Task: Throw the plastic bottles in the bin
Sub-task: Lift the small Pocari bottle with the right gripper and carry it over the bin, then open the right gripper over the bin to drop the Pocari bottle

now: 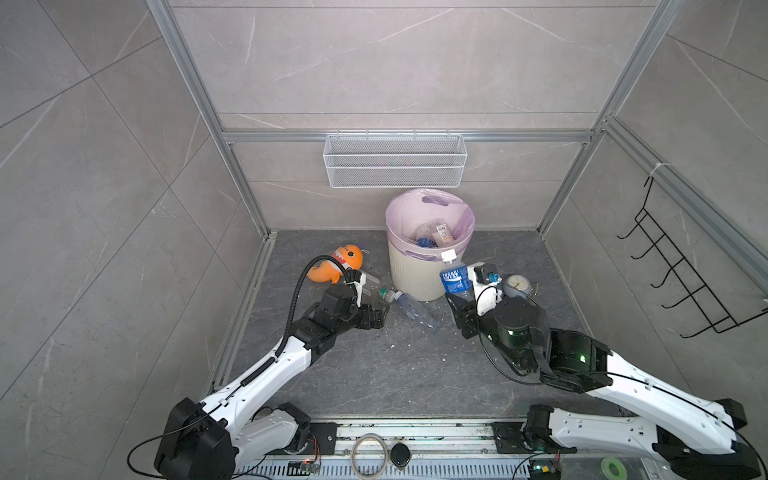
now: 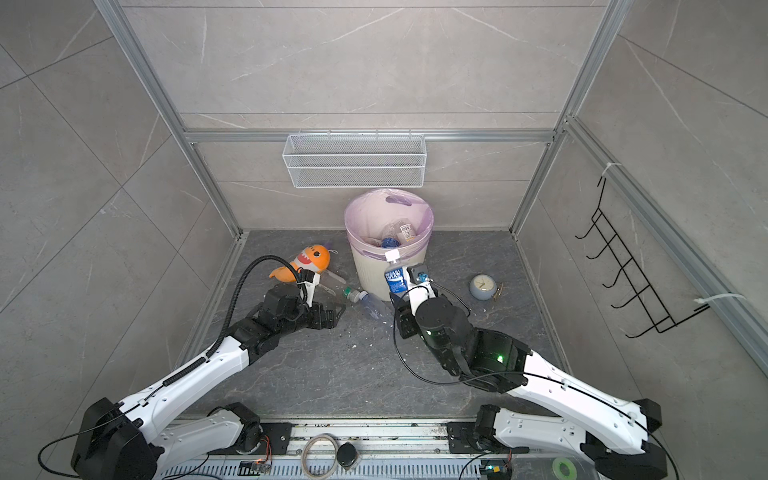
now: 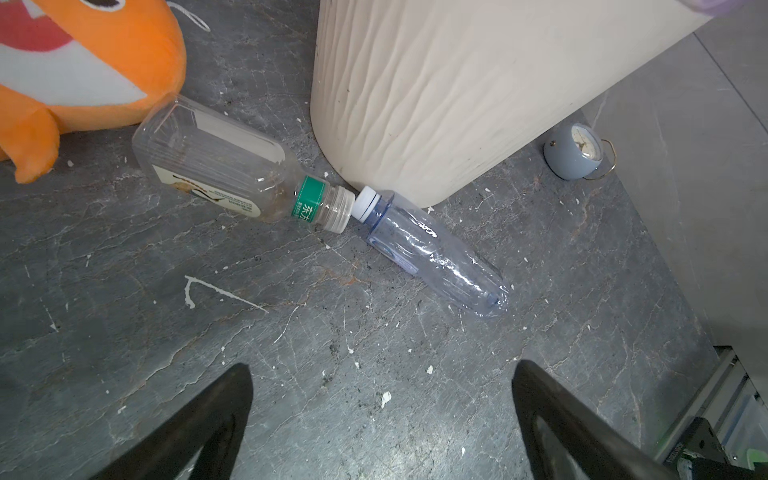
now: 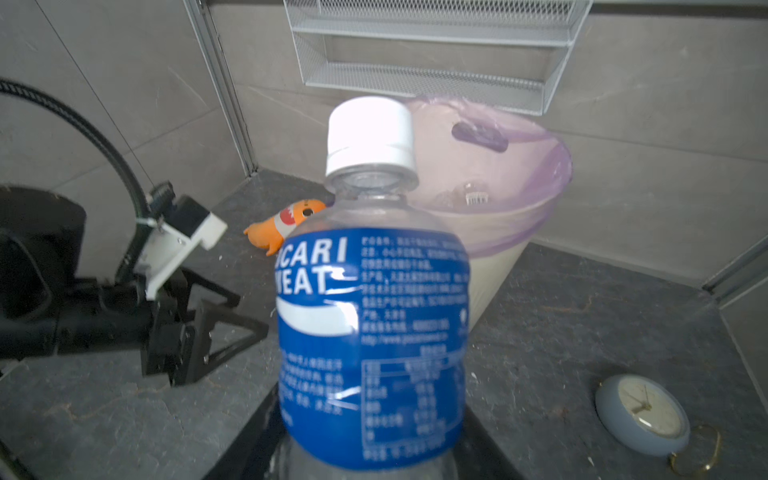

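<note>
My right gripper (image 4: 370,449) is shut on the lower body of a blue-labelled, white-capped bottle (image 1: 453,276) (image 4: 370,311). It holds the bottle upright in the air, just in front of the bin's near wall. The cream ribbed bin (image 1: 415,274) (image 2: 370,270), lined with a pink bag, has several bottles (image 1: 432,237) inside. Two more bottles lie cap to cap on the floor at its base: a green-labelled one (image 3: 216,166) and a clear white-capped one (image 3: 432,253). My left gripper (image 3: 382,370) (image 1: 372,318) hovers open just short of them, holding nothing.
An orange shark plush (image 1: 340,266) lies left of the bin, beside the green-labelled bottle. A small grey clock (image 2: 482,286) sits on the floor right of the bin. A white wire basket (image 1: 395,160) hangs on the back wall, and a black wire rack (image 1: 681,270) on the right wall.
</note>
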You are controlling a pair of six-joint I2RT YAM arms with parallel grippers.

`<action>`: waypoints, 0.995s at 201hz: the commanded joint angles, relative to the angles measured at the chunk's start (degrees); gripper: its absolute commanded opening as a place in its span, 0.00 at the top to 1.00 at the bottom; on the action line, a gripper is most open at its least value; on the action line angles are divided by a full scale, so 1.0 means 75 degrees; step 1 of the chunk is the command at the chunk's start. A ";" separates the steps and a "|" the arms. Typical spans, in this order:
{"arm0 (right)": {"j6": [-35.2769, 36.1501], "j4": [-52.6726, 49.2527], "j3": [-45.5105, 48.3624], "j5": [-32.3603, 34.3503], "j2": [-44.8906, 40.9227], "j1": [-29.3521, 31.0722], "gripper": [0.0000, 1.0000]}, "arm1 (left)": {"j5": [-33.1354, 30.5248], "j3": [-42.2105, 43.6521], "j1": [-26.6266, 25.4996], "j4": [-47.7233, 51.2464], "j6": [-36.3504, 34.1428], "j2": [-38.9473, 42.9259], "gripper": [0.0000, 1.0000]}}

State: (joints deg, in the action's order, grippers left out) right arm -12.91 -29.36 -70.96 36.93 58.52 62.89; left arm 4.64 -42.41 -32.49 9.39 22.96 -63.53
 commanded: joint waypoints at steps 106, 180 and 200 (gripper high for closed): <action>0.0257 -0.2053 -0.9532 -0.3059 0.7150 -0.4467 0.01 | 0.0176 0.0332 -0.0056 -0.0200 0.0366 0.0210 0.00; 0.0274 -0.0357 -0.5520 -0.3564 0.4317 -0.4468 0.01 | 0.0039 0.0072 -0.0109 -0.0068 0.0244 0.0037 0.00; 0.0291 -0.0268 -0.4843 -0.3594 0.3763 -0.4461 0.01 | 0.0030 -0.0078 -0.0108 -0.0059 0.0220 -0.0122 0.00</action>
State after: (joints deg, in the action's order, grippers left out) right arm -9.89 -34.28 -111.92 11.14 91.33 29.28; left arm 4.97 -39.92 -33.15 9.06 24.53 -63.29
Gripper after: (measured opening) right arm 0.990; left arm 0.997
